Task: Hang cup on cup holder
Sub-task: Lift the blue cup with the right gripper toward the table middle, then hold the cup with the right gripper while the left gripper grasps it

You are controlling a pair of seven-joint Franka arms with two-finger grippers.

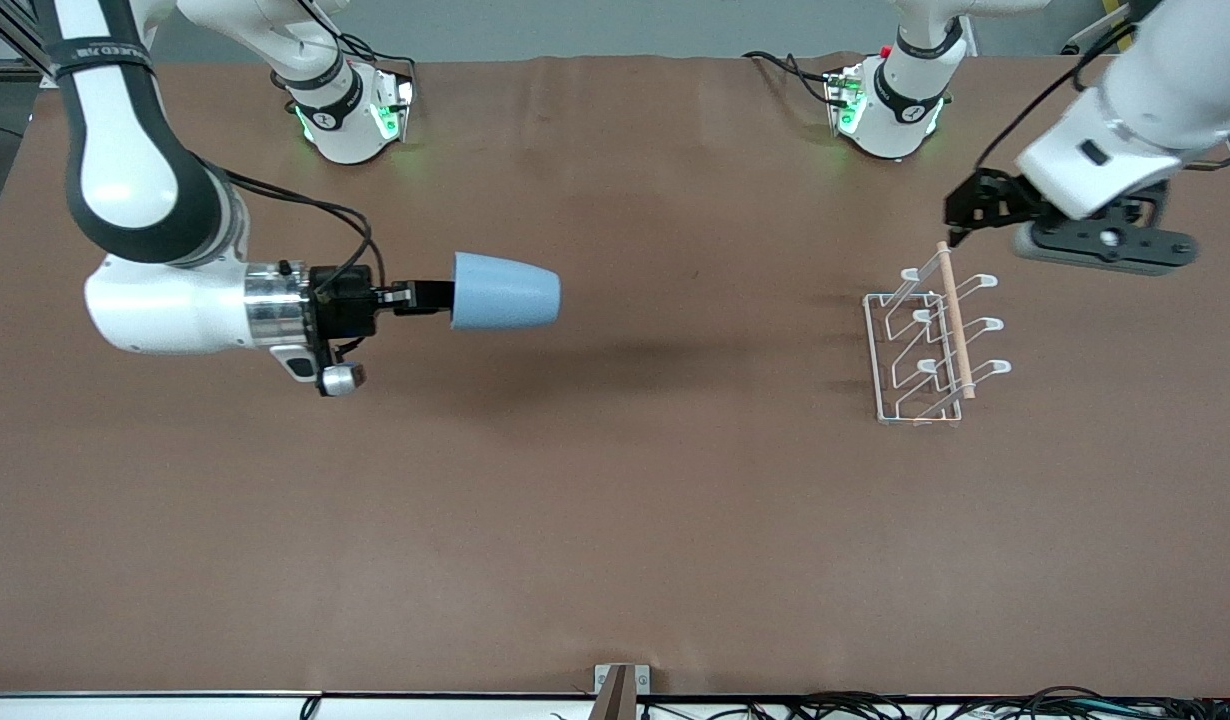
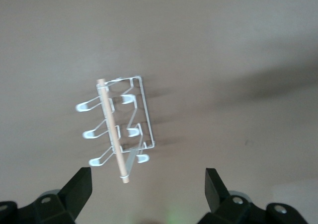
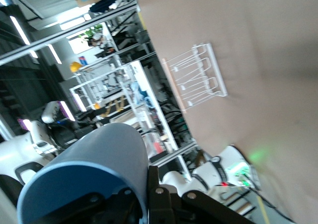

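The right gripper (image 1: pixel 437 297) was up in the air over the table (image 1: pixel 615 520), well apart from the cup holder (image 1: pixel 932 345) and toward the right arm's end. Its jaws were clamped on the rim of the cup (image 1: pixel 505 291), which lay sideways with its bottom pointing toward the holder. The holder itself stood on the table at the left arm's end, wooden dowel (image 1: pixel 955 318) on top. The left gripper (image 1: pixel 970 212) hung high above the holder, jaws spread wide, nothing in them.
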